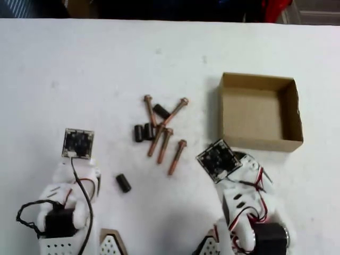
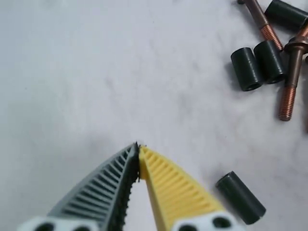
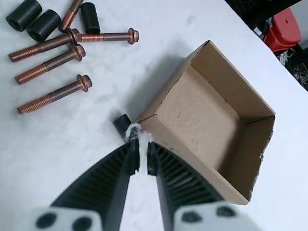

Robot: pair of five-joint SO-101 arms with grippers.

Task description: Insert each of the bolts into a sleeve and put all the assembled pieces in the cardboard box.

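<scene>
Several copper bolts (image 1: pixel 164 133) lie in a loose pile at the table's middle, with two black sleeves (image 1: pixel 142 132) side by side at its left and another sleeve (image 1: pixel 161 111) among them. A single sleeve (image 1: pixel 123 183) lies apart, close to the left arm (image 1: pixel 71 191). My left gripper (image 2: pixel 138 147) is shut and holds nothing; the lone sleeve (image 2: pixel 239 197) lies beside its yellow finger (image 2: pixel 168 187). My right gripper (image 3: pixel 139 139) is shut and holds nothing, at the near corner of the cardboard box (image 3: pixel 202 115), with one sleeve (image 3: pixel 121 124) just past its tips.
The cardboard box (image 1: pixel 260 142) stands open and empty at the right, just beyond the right arm (image 1: pixel 244 202). White tabletop stretches to the left and behind the pile. Dark clutter and a red object (image 3: pixel 284 26) sit past the table's far edge.
</scene>
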